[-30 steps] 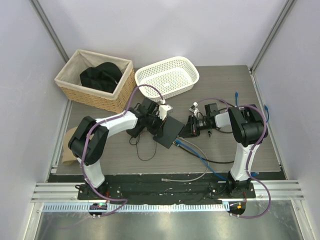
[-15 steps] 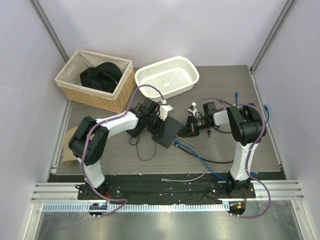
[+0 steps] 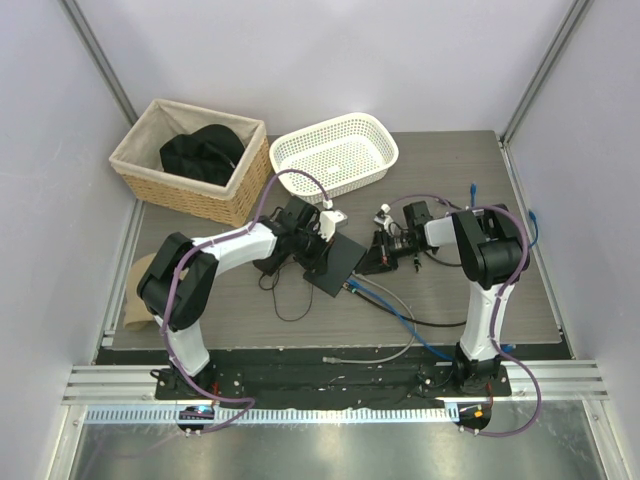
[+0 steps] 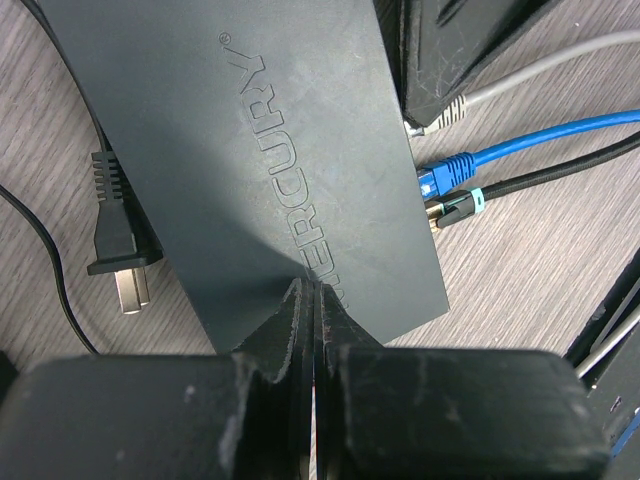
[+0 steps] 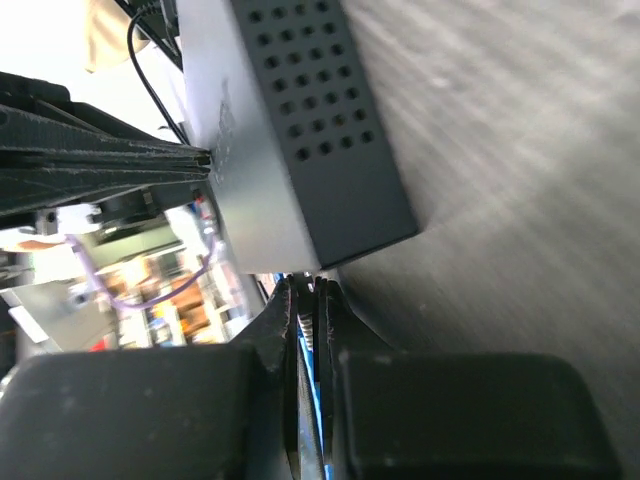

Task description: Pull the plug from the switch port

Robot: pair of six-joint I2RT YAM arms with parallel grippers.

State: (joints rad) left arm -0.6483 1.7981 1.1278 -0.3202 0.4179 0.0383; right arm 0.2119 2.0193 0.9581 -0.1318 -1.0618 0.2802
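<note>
Switch: the flat black box (image 4: 260, 150) lies on the table (image 3: 450, 300), in the middle between the two arms. It has the word MERCURY on top.
Left gripper: closed (image 4: 306, 300). Its two fingers are pressed together and the tips touch the top of the switch near one edge.
Right gripper: closed to a thin slit (image 5: 305, 290). The tips sit at a corner of the switch, just under the side with the little holes. A bit of blue shows in the slit. I cannot tell if it is held.
Plugs: three sit in a row in one edge of the switch. The grey plug (image 4: 437, 113) is closest to the right gripper, the blue plug (image 4: 445, 176) is next, and the black plug (image 4: 452, 207) comes last.
Power plug: a loose black one (image 4: 118, 232) lies on the table on the other side of the switch, near it.
Baskets: a wicker basket (image 3: 190, 160) and a white basket (image 3: 335, 150) stand at the back, well apart from the switch.
</note>
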